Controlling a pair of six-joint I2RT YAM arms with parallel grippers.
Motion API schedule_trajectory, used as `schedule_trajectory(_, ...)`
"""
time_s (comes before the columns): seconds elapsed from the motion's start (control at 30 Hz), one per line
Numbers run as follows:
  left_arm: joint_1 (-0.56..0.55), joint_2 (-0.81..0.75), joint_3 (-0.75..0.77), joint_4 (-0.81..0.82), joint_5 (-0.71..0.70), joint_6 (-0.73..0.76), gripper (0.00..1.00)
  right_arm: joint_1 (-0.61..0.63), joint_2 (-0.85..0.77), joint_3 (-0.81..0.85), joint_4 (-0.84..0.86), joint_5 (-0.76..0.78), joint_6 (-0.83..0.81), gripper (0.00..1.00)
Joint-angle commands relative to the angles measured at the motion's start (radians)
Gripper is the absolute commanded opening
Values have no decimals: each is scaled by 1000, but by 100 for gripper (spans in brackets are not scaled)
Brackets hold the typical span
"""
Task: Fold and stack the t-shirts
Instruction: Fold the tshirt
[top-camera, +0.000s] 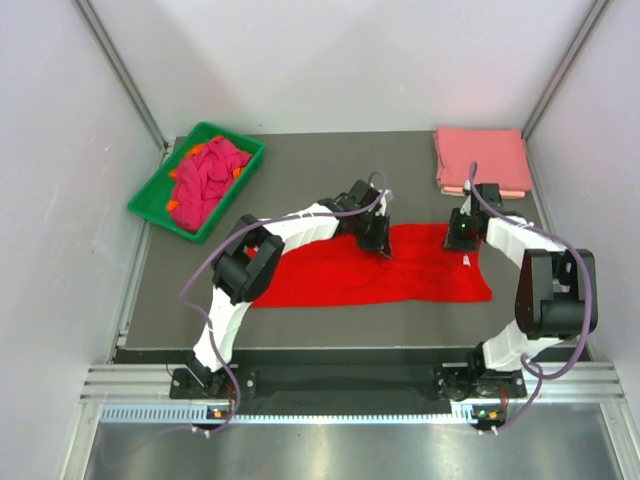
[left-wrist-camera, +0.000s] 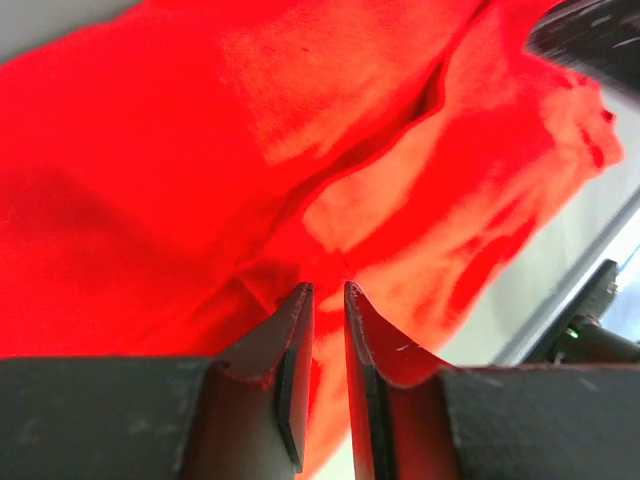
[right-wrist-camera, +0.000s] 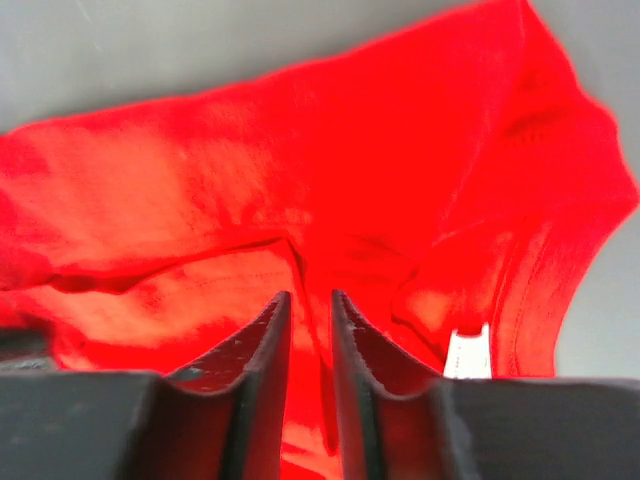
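Observation:
A bright red t-shirt (top-camera: 400, 275) lies spread across the middle of the dark table, with creases and a small white neck label (top-camera: 467, 262) near its right end. My left gripper (top-camera: 378, 240) hangs over the shirt's far edge near its middle. In the left wrist view its jaws (left-wrist-camera: 328, 288) stand a narrow gap apart above a fold of red cloth (left-wrist-camera: 150, 150). My right gripper (top-camera: 460, 235) is over the shirt's far right corner. Its jaws (right-wrist-camera: 310, 295) are also slightly apart, over a ridge in the shirt (right-wrist-camera: 300, 160), with the label (right-wrist-camera: 467, 352) just to the right.
A folded salmon-pink stack (top-camera: 480, 160) sits at the back right corner. A green tray (top-camera: 150, 205) at the back left holds crumpled magenta (top-camera: 210, 170) and orange shirts. White walls enclose the table on three sides.

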Motion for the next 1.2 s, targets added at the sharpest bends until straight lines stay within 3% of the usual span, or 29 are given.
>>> schedule_trajectory(0.0,10,-125,34,-49,21,-2,24,45,-80,0,-45,92,98,25)
schedule_trajectory(0.13,25,-205,-13,-64,6,1,26,94,-160,15,-110,127,156,24)
schedule_trajectory(0.33,98,-292,-162,-115,-48,12,25,198,-159,-61,-93,144,216,15)
schedule_trajectory(0.67,152,-467,-550,-172,-281,-16,25,200,-151,-169,-67,273,210,10)
schedule_trajectory(0.93,164,-593,-569,-262,-378,-20,25,193,-329,-109,-202,304,271,16)
schedule_trajectory(1.17,276,-665,-711,-249,-327,-13,25,114,-409,-196,-225,304,256,12)
